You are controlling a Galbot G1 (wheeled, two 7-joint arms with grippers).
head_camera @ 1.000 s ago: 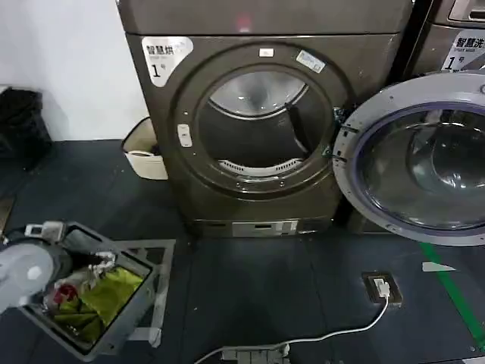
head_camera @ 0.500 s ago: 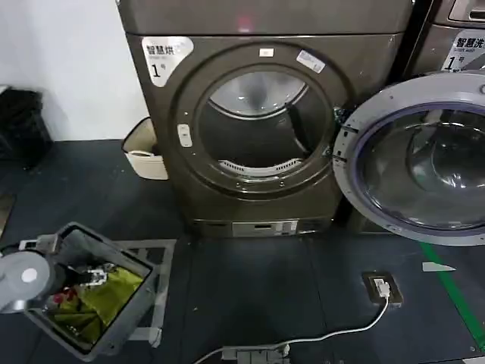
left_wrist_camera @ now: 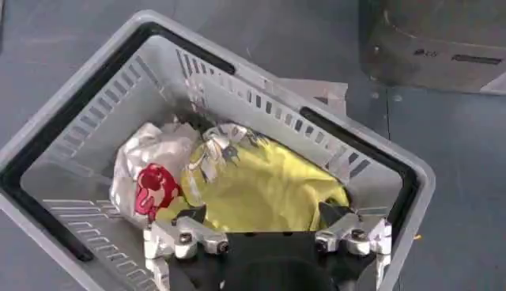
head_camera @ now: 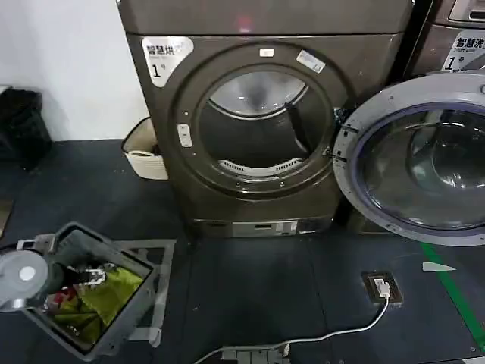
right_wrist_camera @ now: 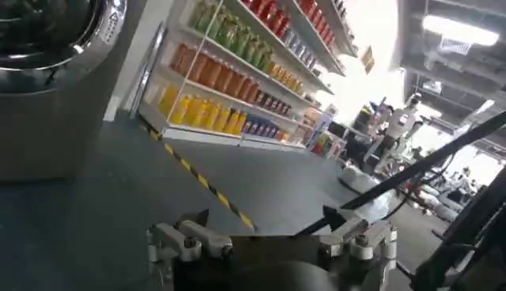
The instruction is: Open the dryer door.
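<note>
The round grey-rimmed glass dryer door point(head_camera: 424, 155) stands swung wide, its edge cut off. The left gripper point(left_wrist_camera: 269, 229), fingers spread and empty, hangs above a grey plastic basket point(left_wrist_camera: 371, 162) of yellow cloth point(left_wrist_camera: 261, 190).

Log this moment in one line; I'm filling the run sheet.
dryer door: swung open | left gripper: open above laundry basket | right gripper: open, idle

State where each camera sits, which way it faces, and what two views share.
Head view: looks forward and down at the dryer door, swung open; left arm low at the left.
Left wrist view: looks down past the open left gripper into the laundry basket.
Right wrist view: right gripper open, facing store shelves.
Head and left wrist views share the basket.
</note>
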